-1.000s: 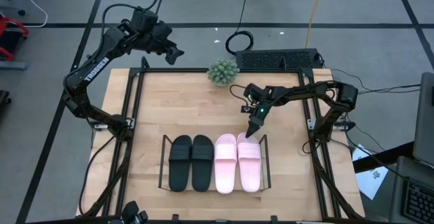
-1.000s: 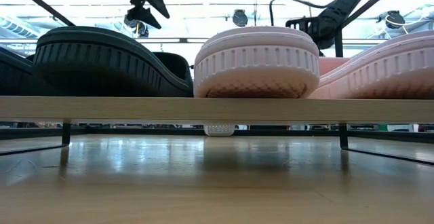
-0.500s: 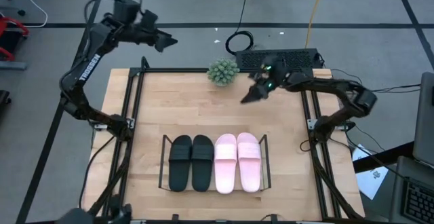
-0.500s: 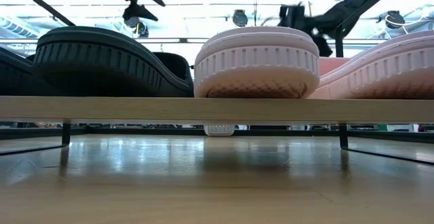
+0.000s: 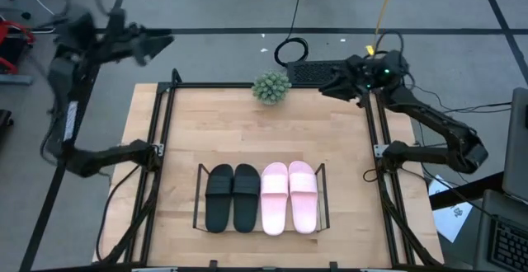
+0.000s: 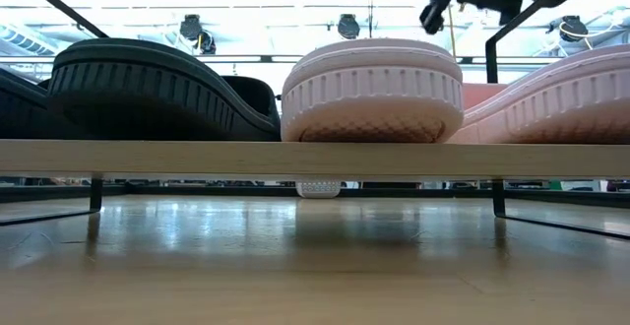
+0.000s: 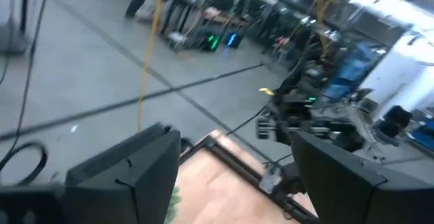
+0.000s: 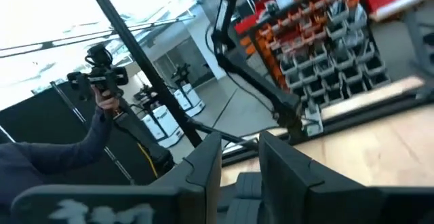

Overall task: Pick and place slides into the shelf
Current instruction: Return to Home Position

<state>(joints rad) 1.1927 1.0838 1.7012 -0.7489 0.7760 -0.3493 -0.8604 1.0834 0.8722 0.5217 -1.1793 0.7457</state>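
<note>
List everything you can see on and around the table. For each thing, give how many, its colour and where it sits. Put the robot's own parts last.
black slides: two, matte black, side by side in the shelf's left half
pink slides: two, pale pink, side by side in the shelf's right half
shelf: one, pale wood with black wire ends, near the table's front edge
spiky plant ball: one, green, at the table's far edge
table: one, pale wood with a black frame
dark box: one, black, just behind the table's far edge
person: one, dark sleeve, in the room beyond the table
left gripper: one, dark, open, raised beyond the far left corner
right gripper: one, dark, mostly closed, over the far edge by the dark box
</note>
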